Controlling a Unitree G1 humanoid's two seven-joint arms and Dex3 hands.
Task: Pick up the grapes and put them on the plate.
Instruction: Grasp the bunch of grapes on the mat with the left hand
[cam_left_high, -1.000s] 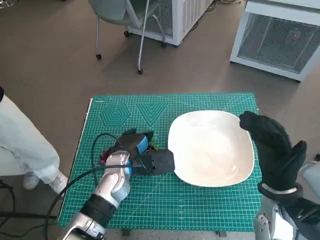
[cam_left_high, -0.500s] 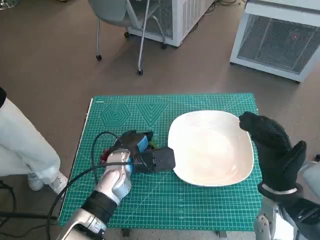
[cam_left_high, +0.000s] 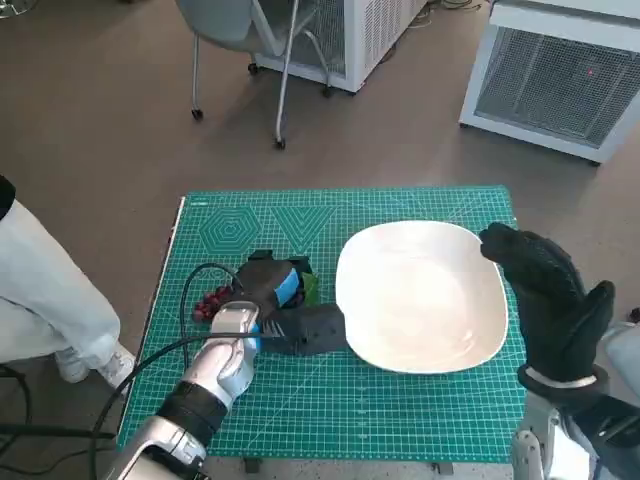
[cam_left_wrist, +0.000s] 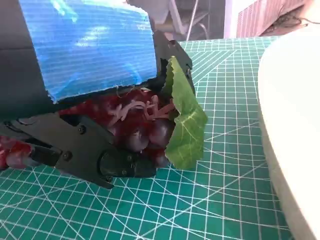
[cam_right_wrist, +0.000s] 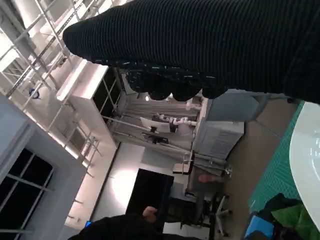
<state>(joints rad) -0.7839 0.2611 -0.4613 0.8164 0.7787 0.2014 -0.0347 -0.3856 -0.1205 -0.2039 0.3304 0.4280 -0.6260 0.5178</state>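
**Left hand closed over grapes, mat, beside plate**

Left hand (cam_left_wrist: 90, 75): fingers (cam_left_wrist: 100, 157) curled round the grapes (cam_left_wrist: 142, 127), a grip by the look of it (whether the bunch had left the mat could not be told). Half a second before, the hand lay in much the same place; it had since turned a little, and red berries now showed at its outer side.

Grapes: dark red, one green leaf (cam_left_wrist: 182, 120), on the green mat (cam_left_high: 400, 420), near the plate (cam_left_high: 420, 295) but apart.

Right hand (cam_left_high: 545, 300): raised at the plate's far edge, fingers loosely spread, holding nothing.

Judgement: pick-up under way, transfer pending.
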